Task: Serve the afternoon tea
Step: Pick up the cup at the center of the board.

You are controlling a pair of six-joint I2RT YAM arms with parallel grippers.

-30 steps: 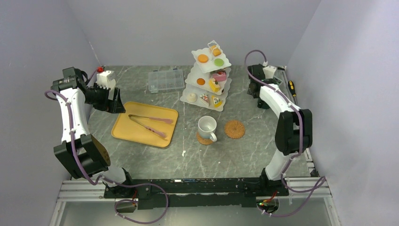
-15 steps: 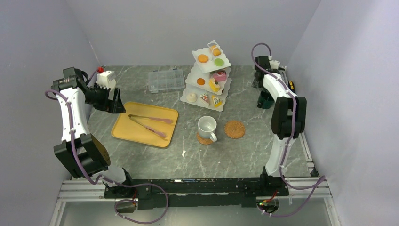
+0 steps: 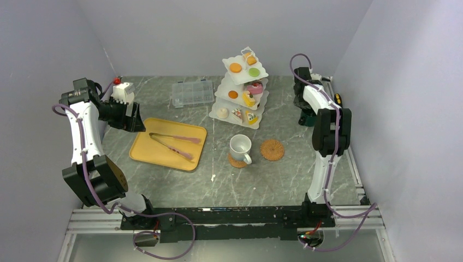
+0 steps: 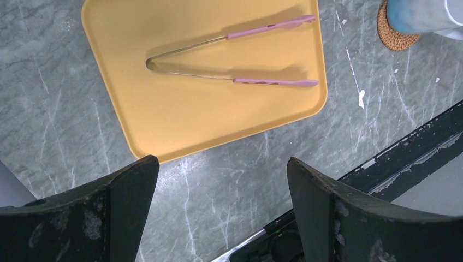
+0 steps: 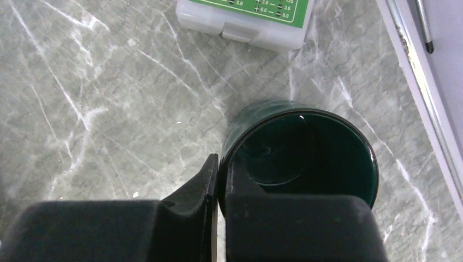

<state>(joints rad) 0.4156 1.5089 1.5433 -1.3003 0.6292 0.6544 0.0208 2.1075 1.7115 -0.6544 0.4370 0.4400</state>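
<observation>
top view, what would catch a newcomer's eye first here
The white three-tier stand at the far middle of the table, dotted with colourful pastries, draws the eye first. Nearer and to the left, a yellow tray holds pink tongs. At the far right, the right pincer pinches the rim of a dark-green mug.

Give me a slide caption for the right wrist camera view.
Right claw pinches the rim of a dark-green glossy mug standing on the grey marble table.

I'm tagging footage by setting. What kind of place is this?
Most likely a robotics lab test cell: left arm and right arm bolted to a metal rail, plain walls boxing in the table, toy pastries on a stand.
</observation>
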